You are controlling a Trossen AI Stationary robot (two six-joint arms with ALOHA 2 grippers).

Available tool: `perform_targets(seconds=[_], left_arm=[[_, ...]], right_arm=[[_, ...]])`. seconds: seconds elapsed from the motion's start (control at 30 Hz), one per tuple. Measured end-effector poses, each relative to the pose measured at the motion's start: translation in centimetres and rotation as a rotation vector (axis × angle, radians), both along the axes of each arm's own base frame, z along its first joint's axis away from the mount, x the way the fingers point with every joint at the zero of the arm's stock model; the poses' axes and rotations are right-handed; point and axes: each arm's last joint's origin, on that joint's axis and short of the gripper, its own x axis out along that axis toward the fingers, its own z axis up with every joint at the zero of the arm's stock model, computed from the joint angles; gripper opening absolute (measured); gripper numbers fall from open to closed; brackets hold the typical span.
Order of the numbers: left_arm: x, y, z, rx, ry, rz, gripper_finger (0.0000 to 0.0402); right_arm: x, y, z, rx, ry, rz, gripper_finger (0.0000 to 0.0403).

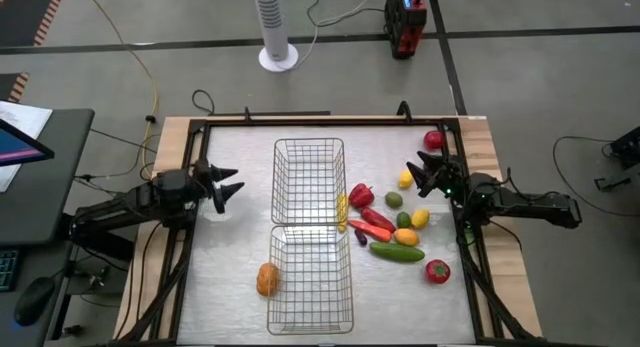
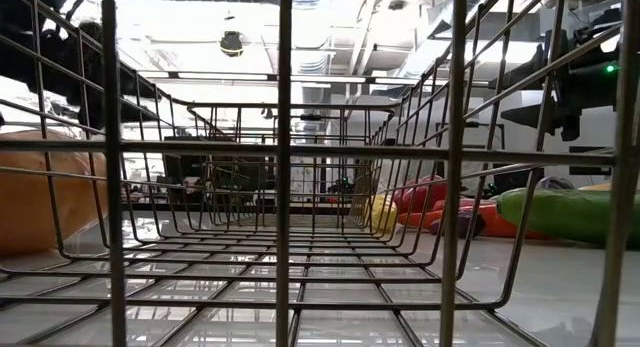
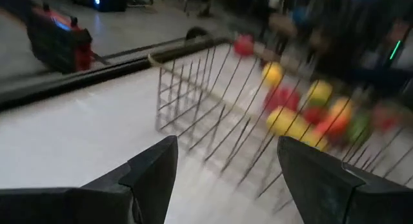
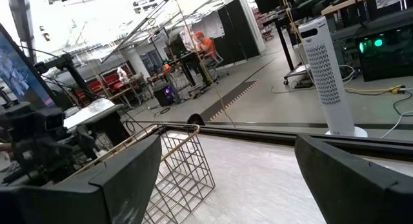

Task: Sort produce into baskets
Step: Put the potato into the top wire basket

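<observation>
Two silver wire baskets stand end to end at the table's middle, one far (image 1: pixel 309 180) and one near (image 1: pixel 311 279). Most produce lies right of them: a red pepper (image 1: pixel 361 195), a green cucumber (image 1: pixel 396 251), lemons (image 1: pixel 420 218), limes (image 1: pixel 394 199), a red apple (image 1: pixel 433 140) and a red piece (image 1: pixel 437 271). An orange-brown piece (image 1: pixel 267 279) lies left of the near basket. A yellow banana (image 1: pixel 342 211) lies against the baskets' right side. My left gripper (image 1: pixel 232 183) is open and empty left of the far basket. My right gripper (image 1: pixel 412 175) is open and empty over the produce's far end.
A dark frame (image 1: pixel 300 121) runs round the white table top. Bare table lies between my left gripper and the baskets. A white tower fan (image 1: pixel 274 27) and a red device (image 1: pixel 405 22) stand on the floor beyond the far edge.
</observation>
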Motion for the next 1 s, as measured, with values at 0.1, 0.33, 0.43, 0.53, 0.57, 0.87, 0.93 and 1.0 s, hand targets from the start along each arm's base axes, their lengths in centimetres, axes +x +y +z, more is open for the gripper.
perform_targets(seconds=[0.1,0.33,0.43,0.53,0.57,0.87,0.93,1.0], left_arm=[[0.1,0.1,0.8,-0.098,-0.143,0.053,0.0253],[0.1,0.2,1.4,-0.143,-0.238,0.109,0.0253],[0.1,0.3,1.4,-0.127,-0.235,0.107,0.0253],[0.1,0.4,1.8,-0.113,-0.273,0.157,0.0253],[0.0,0.4,1.9,-0.111,-0.287,0.179,0.0253],[0.1,0.4,1.8,-0.116,-0.283,0.161,0.0253],[0.1,0.4,1.8,-0.129,-0.288,0.147,0.0253],[0.1,0.4,2.0,-0.122,-0.297,0.148,0.0253]], right_arm=[[0.0,0.0,0.0,0.0,0.0,0.0,0.0382],[0.0,0.0,0.0,0.0,0.0,0.0,0.0382],[0.0,0.0,0.0,0.0,-0.002,0.0,0.0382],[0.0,0.0,0.0,0.002,-0.006,0.0,0.0382],[0.0,0.0,0.1,0.009,-0.015,0.001,0.0382],[-0.1,0.0,0.8,0.031,-0.13,0.004,0.0382],[-0.1,0.0,0.8,0.03,-0.13,0.003,0.0382],[-0.1,0.0,0.8,0.031,-0.129,0.003,0.0382]])
